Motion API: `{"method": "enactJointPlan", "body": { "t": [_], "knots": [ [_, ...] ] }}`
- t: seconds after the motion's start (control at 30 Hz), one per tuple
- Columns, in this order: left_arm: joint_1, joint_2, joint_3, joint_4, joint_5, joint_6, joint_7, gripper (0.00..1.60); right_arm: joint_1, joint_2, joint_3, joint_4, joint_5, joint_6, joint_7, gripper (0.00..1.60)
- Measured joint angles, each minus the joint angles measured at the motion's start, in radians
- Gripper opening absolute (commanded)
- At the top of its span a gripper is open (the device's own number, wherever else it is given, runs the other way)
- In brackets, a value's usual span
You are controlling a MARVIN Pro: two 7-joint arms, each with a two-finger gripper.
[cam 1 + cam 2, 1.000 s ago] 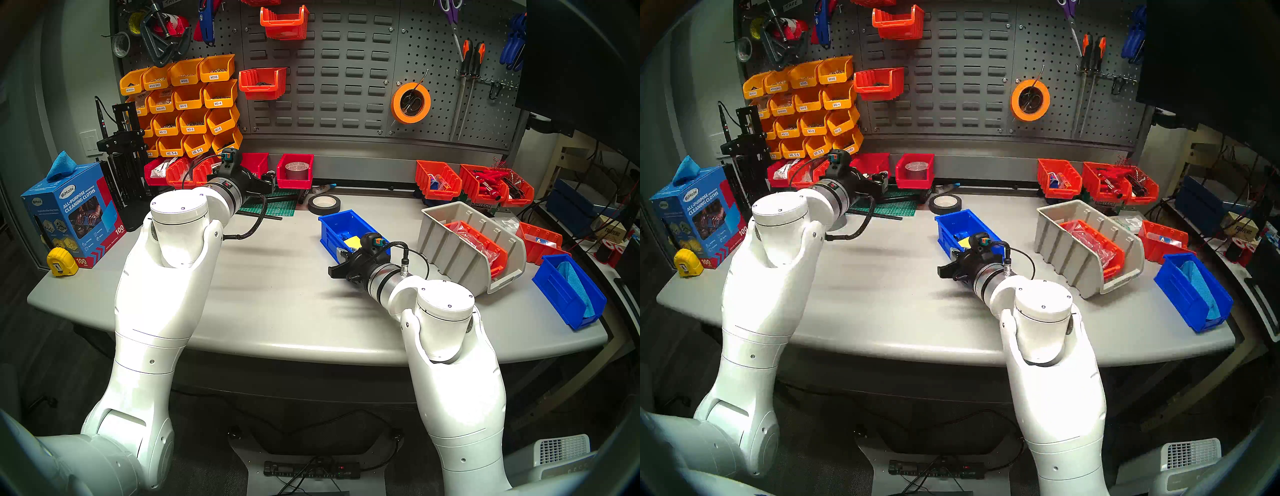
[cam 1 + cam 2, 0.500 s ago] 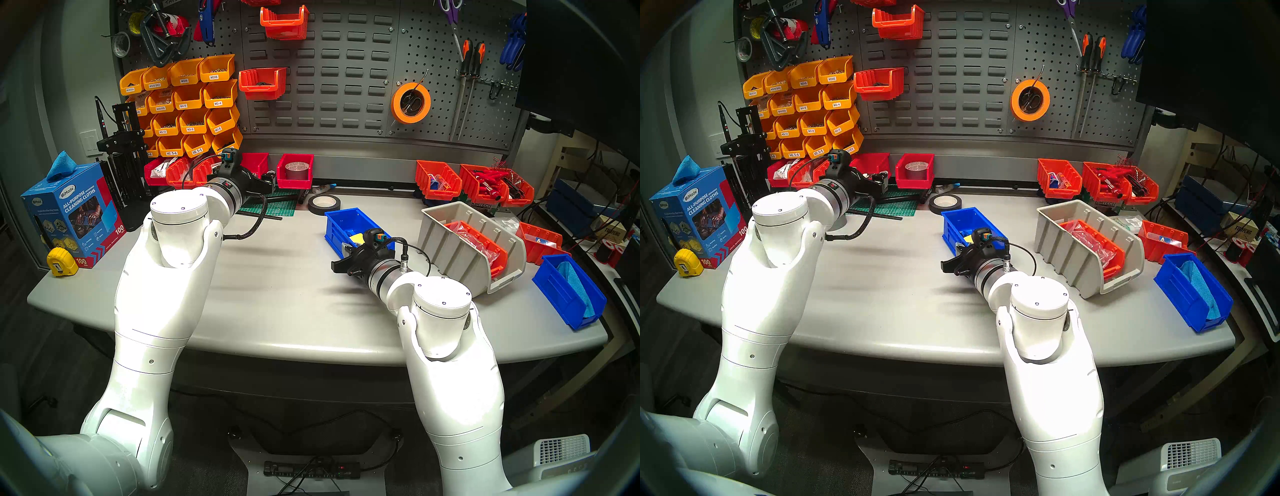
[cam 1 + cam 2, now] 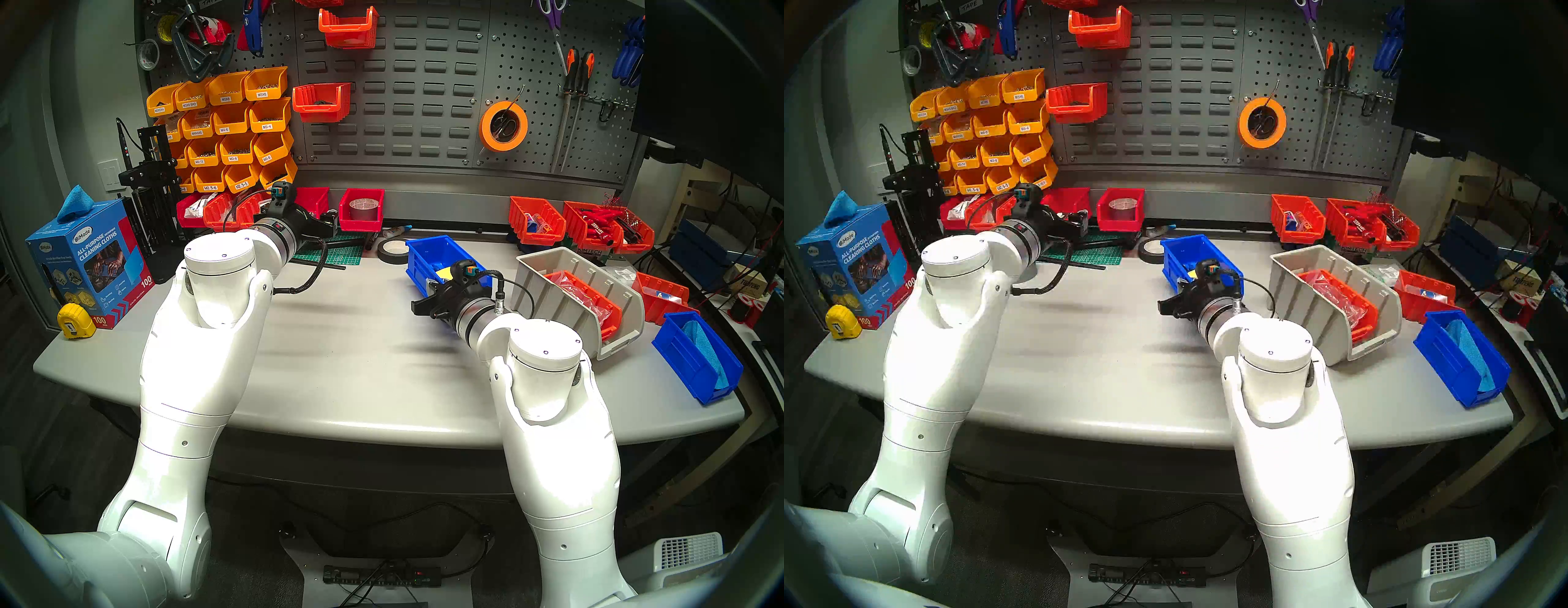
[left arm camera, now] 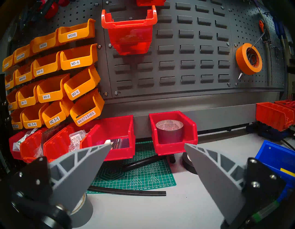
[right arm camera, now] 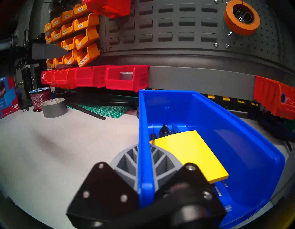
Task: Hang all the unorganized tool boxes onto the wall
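Above tabletop (image 3: 339, 361), right pincer (image 5: 144, 161) clamped on blue bin (image 5: 223, 128) side wall, bin lifted; left pincer (image 4: 147, 146) spread apart, empty, facing wall (image 4: 183, 52).

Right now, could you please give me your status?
Right claw shut on blue plastic bin's side wall. Left claw open, empty. Nothing blocks the way.

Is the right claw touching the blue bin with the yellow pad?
Touching. In the right wrist view the right claw is shut on the blue bin's left side wall, one finger outside it and one inside, pressed against the plastic.
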Motion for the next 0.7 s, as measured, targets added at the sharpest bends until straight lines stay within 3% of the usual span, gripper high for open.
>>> {"method": "enactJointPlan", "body": {
  "t": [0.7],
  "knots": [
    [-0.001, 0.006, 0.004, 0.000, -0.009, -0.001, 0.008, 1.60, 0.179, -0.014, 0.041, 0.195, -0.030, -0.030, -0.016, 0.00]
  ]
}}
